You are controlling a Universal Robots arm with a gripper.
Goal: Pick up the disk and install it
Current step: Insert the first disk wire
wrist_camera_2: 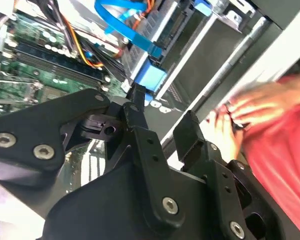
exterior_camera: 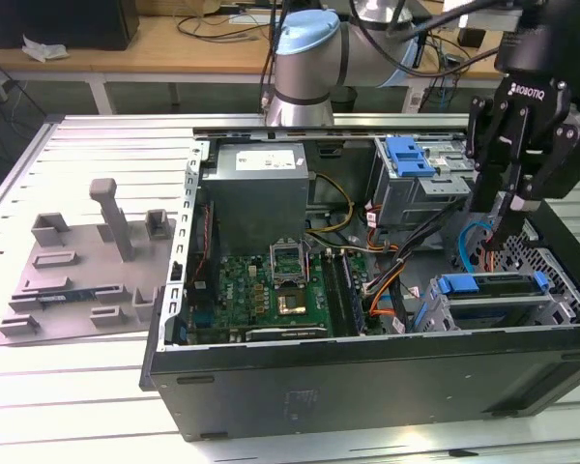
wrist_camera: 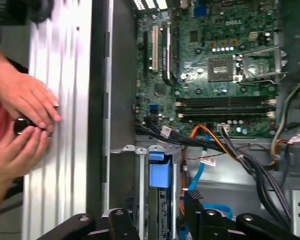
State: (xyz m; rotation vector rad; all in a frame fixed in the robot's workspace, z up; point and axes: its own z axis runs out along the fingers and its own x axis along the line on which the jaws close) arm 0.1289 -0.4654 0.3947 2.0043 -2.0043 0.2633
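The disk (exterior_camera: 493, 286), silver with a blue carrier bracket, sits in the drive bay at the open computer case's front corner, on the exterior view's right. My black gripper (exterior_camera: 504, 228) hangs just above it with fingers pointing down. In both wrist views the fingers (wrist_camera_2: 151, 150) stand apart with nothing between them, so the gripper is open. The disk's blue tab (wrist_camera: 159, 173) lies just beyond the gripper (wrist_camera: 157, 211), in line with the gap. In the second wrist view the gripper (wrist_camera_2: 162, 105) hovers over the disk's blue bracket (wrist_camera_2: 151, 79).
The case (exterior_camera: 367, 387) holds a green motherboard (exterior_camera: 271, 290), a grey power supply (exterior_camera: 261, 179), orange and blue cables (exterior_camera: 391, 280) and a fixed metal cage with a blue tab (exterior_camera: 411, 155). A grey fixture plate (exterior_camera: 87, 271) lies to the exterior view's left. A person's hands (wrist_camera: 25, 115) rest beside the case.
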